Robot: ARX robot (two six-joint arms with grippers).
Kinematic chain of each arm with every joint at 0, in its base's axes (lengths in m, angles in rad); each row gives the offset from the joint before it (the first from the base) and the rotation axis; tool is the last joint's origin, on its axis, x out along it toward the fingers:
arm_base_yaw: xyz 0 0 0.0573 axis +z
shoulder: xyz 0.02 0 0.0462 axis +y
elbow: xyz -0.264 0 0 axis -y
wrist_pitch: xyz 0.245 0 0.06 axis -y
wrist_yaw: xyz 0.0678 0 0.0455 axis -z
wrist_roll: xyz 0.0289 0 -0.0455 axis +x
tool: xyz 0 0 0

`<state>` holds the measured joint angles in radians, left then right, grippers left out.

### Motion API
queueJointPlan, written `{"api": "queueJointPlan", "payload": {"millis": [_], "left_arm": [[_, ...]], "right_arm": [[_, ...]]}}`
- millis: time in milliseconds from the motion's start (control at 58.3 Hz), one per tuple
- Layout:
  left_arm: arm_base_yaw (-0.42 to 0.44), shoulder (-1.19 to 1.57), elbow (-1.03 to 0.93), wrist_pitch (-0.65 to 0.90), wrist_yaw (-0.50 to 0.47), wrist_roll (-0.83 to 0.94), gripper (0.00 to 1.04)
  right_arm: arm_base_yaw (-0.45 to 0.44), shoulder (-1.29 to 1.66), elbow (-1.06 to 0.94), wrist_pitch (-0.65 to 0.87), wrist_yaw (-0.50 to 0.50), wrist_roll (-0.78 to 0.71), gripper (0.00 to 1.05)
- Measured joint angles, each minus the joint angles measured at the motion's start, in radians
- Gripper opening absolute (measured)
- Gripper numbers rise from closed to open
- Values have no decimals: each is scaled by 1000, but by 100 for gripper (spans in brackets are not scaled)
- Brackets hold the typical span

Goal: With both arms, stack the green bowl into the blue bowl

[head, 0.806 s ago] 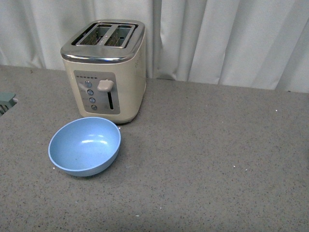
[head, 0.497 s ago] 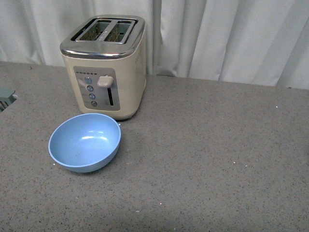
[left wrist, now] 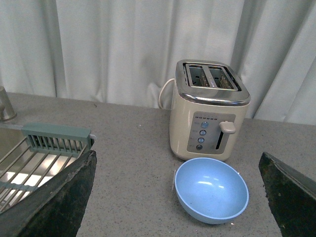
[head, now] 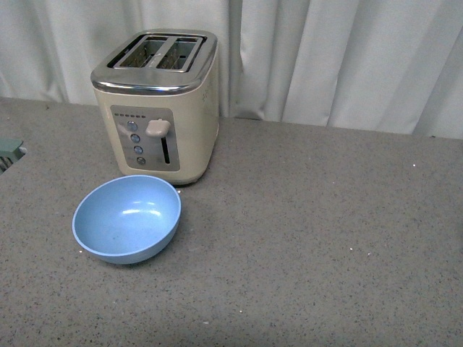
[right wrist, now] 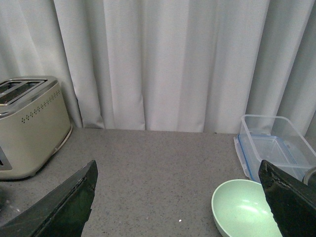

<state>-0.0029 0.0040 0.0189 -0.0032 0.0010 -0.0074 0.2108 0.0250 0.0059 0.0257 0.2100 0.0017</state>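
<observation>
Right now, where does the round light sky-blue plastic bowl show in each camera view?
Front view: the round light sky-blue plastic bowl sits lower left, just in front of the cream two-slot toaster.
Left wrist view: the bowl again lies in front of the toaster.
Right wrist view: not in it; only the pale green bowl shows.
Shared landmark: the toaster, in all three.

The grey speckled tabletop [head: 325, 217] carried a toaster [head: 159, 108] near its back edge, a blue bowl [head: 126, 217] just in front, and a green bowl [right wrist: 242, 210] beside a clear container [right wrist: 276, 145].
</observation>
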Motion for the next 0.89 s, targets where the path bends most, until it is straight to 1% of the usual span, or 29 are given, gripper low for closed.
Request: {"api": "queueJointPlan", "payload": {"millis": [892], "left_arm": [[0, 0, 0, 0, 0, 0, 98]], "right_arm": [[0, 0, 0, 0, 0, 0, 96]]}}
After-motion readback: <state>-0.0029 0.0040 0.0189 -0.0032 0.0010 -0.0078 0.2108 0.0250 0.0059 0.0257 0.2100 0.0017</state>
